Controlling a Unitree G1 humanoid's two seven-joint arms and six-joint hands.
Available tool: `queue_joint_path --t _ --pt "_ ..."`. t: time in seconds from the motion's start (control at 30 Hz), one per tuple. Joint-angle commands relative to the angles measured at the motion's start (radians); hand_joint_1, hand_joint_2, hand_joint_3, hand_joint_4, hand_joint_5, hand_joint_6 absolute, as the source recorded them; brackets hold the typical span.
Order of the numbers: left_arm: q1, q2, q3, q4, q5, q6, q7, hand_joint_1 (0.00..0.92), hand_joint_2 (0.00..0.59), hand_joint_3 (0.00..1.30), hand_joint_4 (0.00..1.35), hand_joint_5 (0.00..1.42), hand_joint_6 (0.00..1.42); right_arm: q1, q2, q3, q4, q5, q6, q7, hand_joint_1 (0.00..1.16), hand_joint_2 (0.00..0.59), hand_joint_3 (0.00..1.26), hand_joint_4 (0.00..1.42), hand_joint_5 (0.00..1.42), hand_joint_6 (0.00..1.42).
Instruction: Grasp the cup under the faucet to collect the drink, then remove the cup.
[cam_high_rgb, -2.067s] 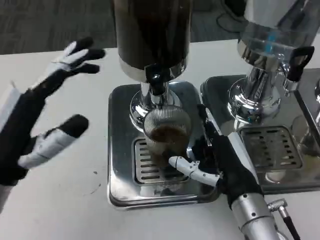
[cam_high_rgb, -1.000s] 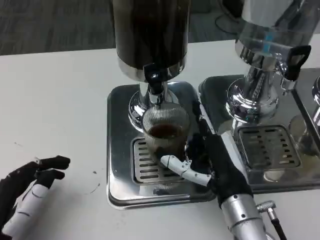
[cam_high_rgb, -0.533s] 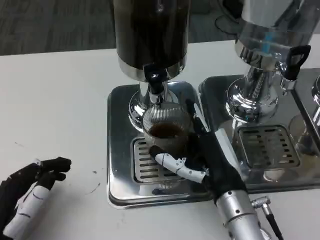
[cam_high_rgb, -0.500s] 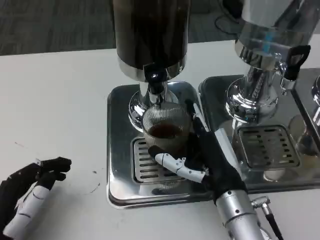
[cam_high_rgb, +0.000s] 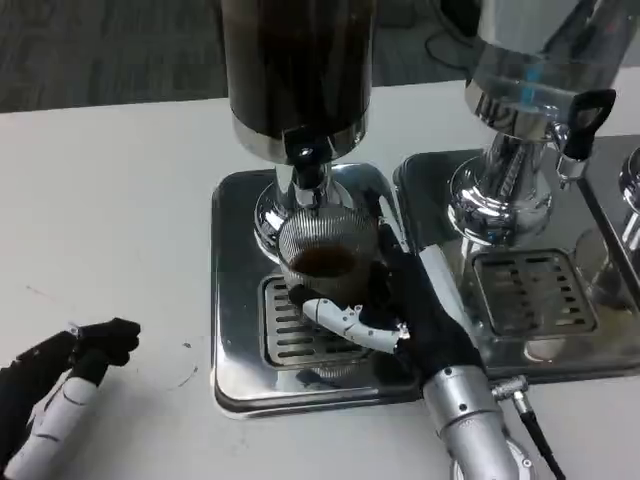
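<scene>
At frame centre the ribbed cup (cam_high_rgb: 326, 262), dark drink inside, stands on the drip tray (cam_high_rgb: 235, 330) beneath the black faucet (cam_high_rgb: 305, 165) of the dark dispenser (cam_high_rgb: 298, 65); a second steel dispenser (cam_high_rgb: 520, 120) crowds the upper right. The right hand (cam_high_rgb: 405, 305) wraps the cup from lower right; the left hand (cam_high_rgb: 60, 385) hovers with curled, empty fingers over the counter (cam_high_rgb: 110, 200), lower left
</scene>
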Motion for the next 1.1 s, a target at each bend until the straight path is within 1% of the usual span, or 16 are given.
queue_joint_path --t 0.03,0.2,0.3,0.5,0.7,0.77,0.87,1.0,1.1 --pt "0.012 -0.003 0.009 -0.014 0.008 -0.015 0.016 0.000 0.182 0.46 0.43 0.44 0.35 0.012 0.007 0.011 0.053 0.018 0.026 0.035 0.80 0.156 0.00 0.00 0.06 0.27" --pt "0.016 -0.003 0.010 -0.014 0.003 -0.010 0.013 0.000 0.184 0.46 0.43 0.44 0.35 0.011 0.007 0.016 0.060 0.018 0.033 0.041 0.82 0.150 0.00 0.05 0.13 0.32" --pt "0.016 -0.007 0.009 -0.016 0.004 -0.010 0.014 0.000 0.184 0.46 0.43 0.44 0.35 0.010 0.008 0.018 0.059 0.010 0.038 0.031 0.83 0.153 0.00 0.09 0.17 0.35" --pt "0.020 -0.010 0.011 -0.014 0.010 -0.012 0.020 0.000 0.182 0.46 0.43 0.44 0.35 0.008 0.017 0.009 0.073 0.016 0.037 0.014 0.87 0.144 0.00 0.21 0.24 0.42" --pt "0.024 -0.005 0.015 -0.021 0.013 -0.011 0.025 0.000 0.175 0.46 0.43 0.44 0.35 0.004 0.021 0.006 0.081 0.016 0.033 -0.001 0.89 0.145 0.04 0.28 0.33 0.52" --pt "0.025 -0.004 0.014 -0.022 0.014 -0.011 0.027 0.000 0.172 0.46 0.43 0.44 0.35 0.007 0.024 0.001 0.083 0.017 0.024 -0.015 0.90 0.154 0.07 0.32 0.42 0.69" --pt "0.026 -0.004 0.012 -0.023 0.018 -0.011 0.028 0.000 0.167 0.46 0.43 0.44 0.36 0.008 0.025 -0.001 0.087 0.009 0.015 -0.038 0.91 0.159 0.11 0.38 0.52 0.84" --pt "0.026 -0.004 0.013 -0.024 0.019 -0.010 0.030 0.000 0.164 0.46 0.44 0.44 0.35 0.011 0.026 0.002 0.088 0.001 0.010 -0.058 0.93 0.153 0.15 0.45 0.60 0.94" --pt "0.026 -0.004 0.012 -0.027 0.021 -0.009 0.032 0.000 0.163 0.46 0.44 0.44 0.35 0.014 0.028 0.003 0.091 -0.003 0.008 -0.075 0.93 0.165 0.19 0.49 0.64 1.01"
